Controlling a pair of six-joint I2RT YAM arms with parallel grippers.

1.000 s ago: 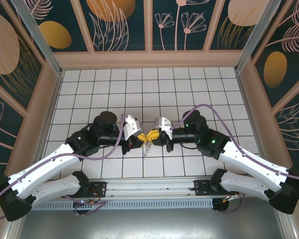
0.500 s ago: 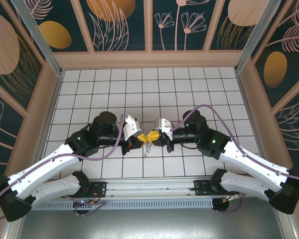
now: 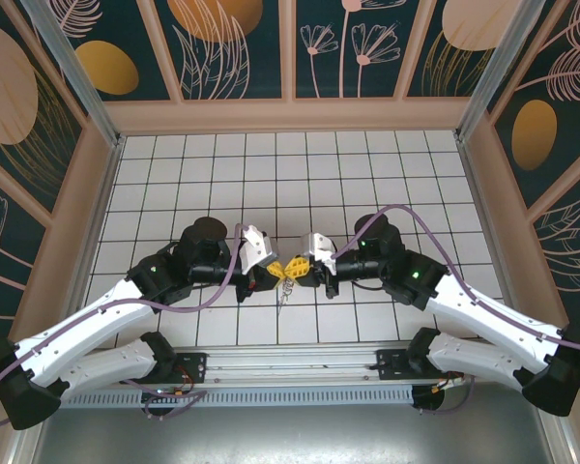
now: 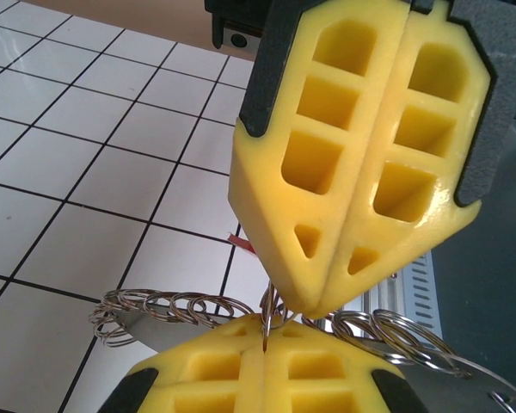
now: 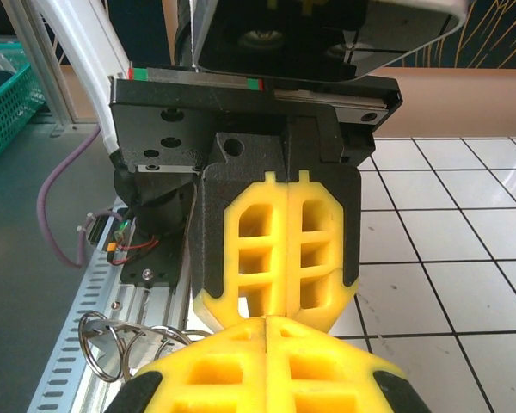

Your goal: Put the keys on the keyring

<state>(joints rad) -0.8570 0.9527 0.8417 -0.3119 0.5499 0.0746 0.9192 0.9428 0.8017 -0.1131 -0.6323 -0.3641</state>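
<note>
Yellow left tool (image 4: pixel 264 334) pinches silvery rings (image 4: pixel 181 307) | right tool (image 4: pixel 303 297) shut | top: dangling

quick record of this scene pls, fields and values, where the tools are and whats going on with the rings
left tool: shut, a thin wire of the metal rings pinched in its tips
right tool: shut, tip to tip with the left tool, right at the rings; grip unclear
metal rings: linked loops spreading to both sides of the tips
red bit: on the tiled table behind the right tool, mostly hidden
</note>
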